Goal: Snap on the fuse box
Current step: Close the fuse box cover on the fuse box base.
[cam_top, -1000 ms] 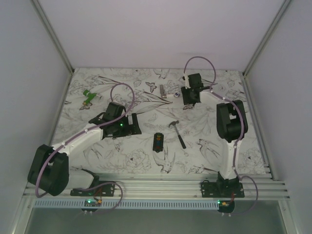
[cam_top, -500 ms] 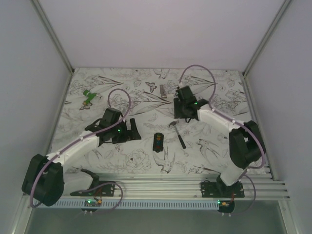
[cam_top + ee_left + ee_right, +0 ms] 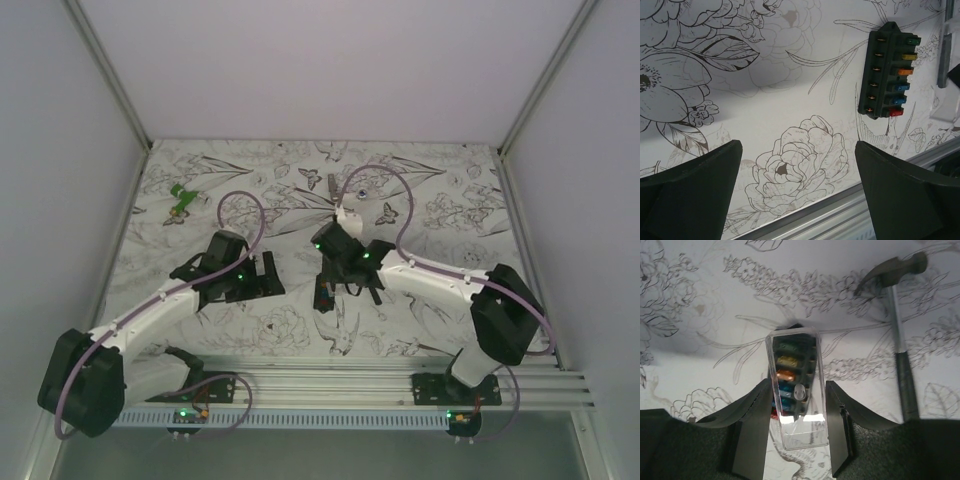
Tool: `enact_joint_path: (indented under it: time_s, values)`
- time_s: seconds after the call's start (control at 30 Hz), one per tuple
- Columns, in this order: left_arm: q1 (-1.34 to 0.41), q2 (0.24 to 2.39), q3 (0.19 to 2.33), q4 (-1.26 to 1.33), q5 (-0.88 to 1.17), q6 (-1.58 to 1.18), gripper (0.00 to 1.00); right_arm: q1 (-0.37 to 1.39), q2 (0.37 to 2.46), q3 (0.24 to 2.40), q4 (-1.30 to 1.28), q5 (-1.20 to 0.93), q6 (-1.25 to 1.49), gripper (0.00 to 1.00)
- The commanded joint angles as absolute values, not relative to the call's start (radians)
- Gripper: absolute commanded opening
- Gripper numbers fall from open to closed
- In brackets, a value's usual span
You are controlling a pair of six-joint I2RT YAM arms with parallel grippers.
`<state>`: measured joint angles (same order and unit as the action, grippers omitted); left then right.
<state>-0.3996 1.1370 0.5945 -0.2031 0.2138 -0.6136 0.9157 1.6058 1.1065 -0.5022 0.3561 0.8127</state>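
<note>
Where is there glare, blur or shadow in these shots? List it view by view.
Right wrist: a white glare patch sits low on the clear cover; the fingers of the right hand look dark and soft. Left wrist: the fuse box is sharp, the fingers of the left hand blurred, a soft grey shadow across the table. Top external: soft overall, fine detail smeared.

Table point(image 3: 450, 200): white top printed with black line drawings of flowers, birds and butterflies. Walls point(image 3: 330, 70): plain pale panels at back and both sides, metal posts point(image 3: 110, 75) at the corners. Ribbed metal rail point(image 3: 330, 378) runs along the near edge.
</note>
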Motion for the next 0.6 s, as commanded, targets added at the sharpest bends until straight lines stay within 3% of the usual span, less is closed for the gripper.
enact_joint_path:
  time_s: [0.0,0.33,0.57]
  values:
    - [-0.400,1.096,0.574,-0.212,0.195,-0.603,1.00,0.988,1.635,1.109,-0.485,0.476,0.951,0.43]
    - [-0.400,1.077,0.565,-0.212,0.186,-0.608,1.00,1.053,1.699,1.124,-0.479,0.549,1.052,0.46]
    - [-0.401,1.089,0.568,-0.212,0.190,-0.608,1.00,1.061,1.715,1.129,-0.480,0.535,1.090,0.56]
